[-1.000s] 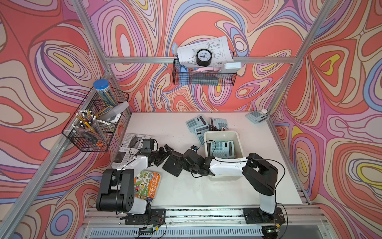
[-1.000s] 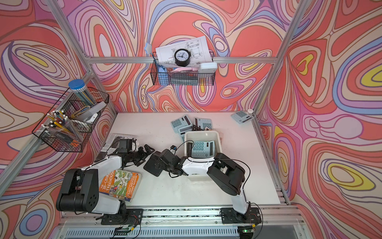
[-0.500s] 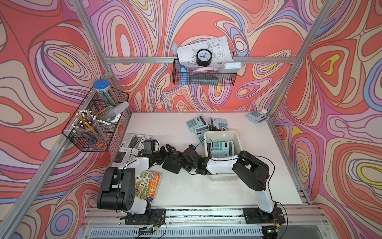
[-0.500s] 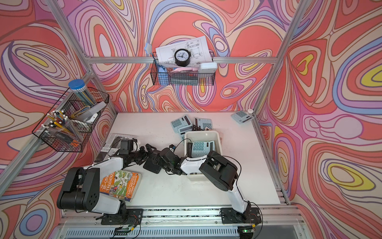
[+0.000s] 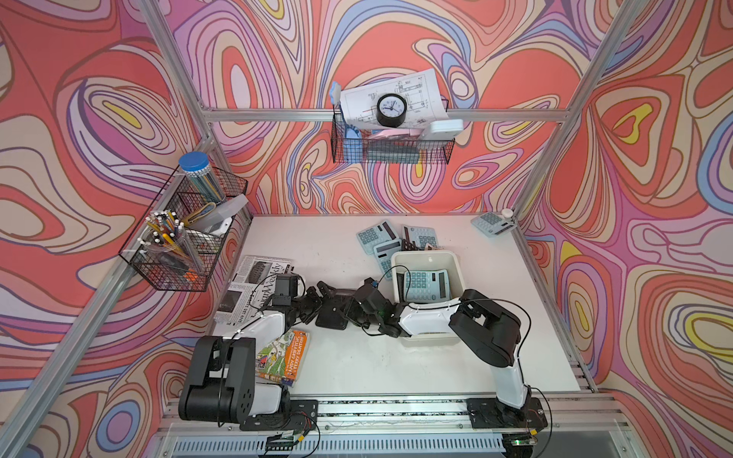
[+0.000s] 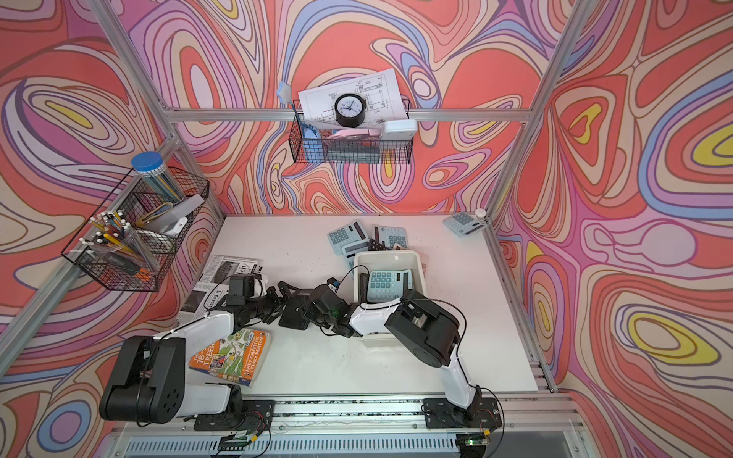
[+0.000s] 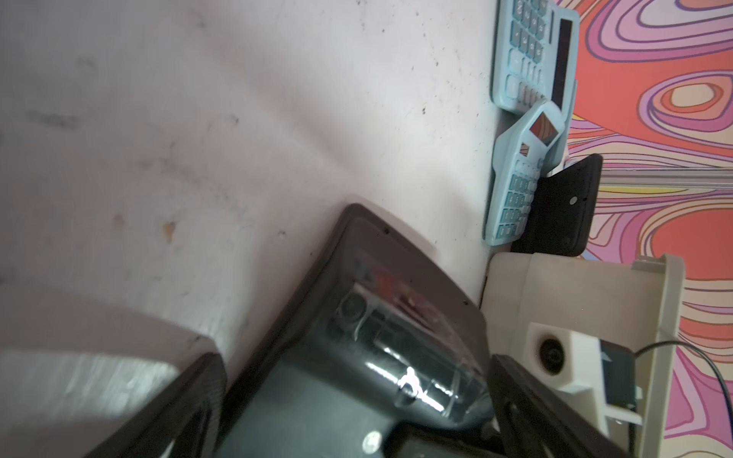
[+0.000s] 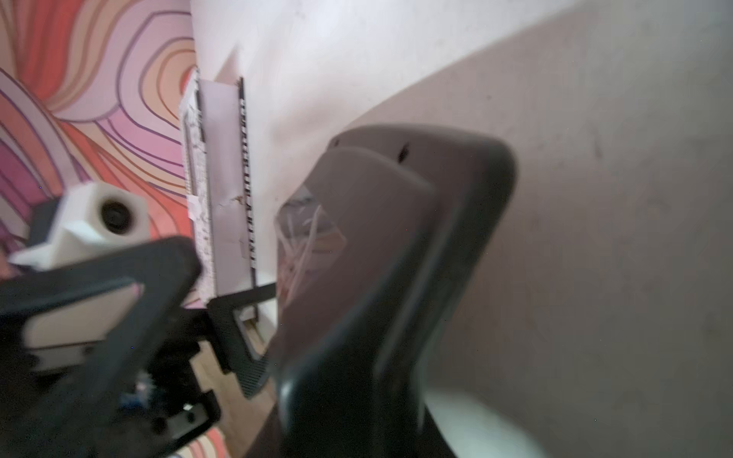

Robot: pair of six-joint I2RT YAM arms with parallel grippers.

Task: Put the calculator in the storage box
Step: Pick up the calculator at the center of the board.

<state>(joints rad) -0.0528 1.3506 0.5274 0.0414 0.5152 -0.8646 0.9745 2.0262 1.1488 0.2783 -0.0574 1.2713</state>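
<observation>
Likely light, stiff, slick calculator [image 5: 332, 317]; pinch across thin edge. Left gripper [image 5: 317, 297] spread wide; right gripper [image 5: 351, 311] grip unclear.

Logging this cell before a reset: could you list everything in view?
cream plastic storage box: one, cream, right of table centre
light-blue calculators: five; that one inside the box, three overlapping behind it, one at the far right corner
black flat slab, seemingly a calculator's back: one, black, between the grippers
folded newspaper: one, black-and-white, table's left edge
orange paperback book: one, beside the left arm
black wire baskets: two; left wall with pens, back wall with a black clock and papers
white table: one
left gripper: black, open at the slab
right gripper: black, at the slab's opposite side; grip unclear
</observation>
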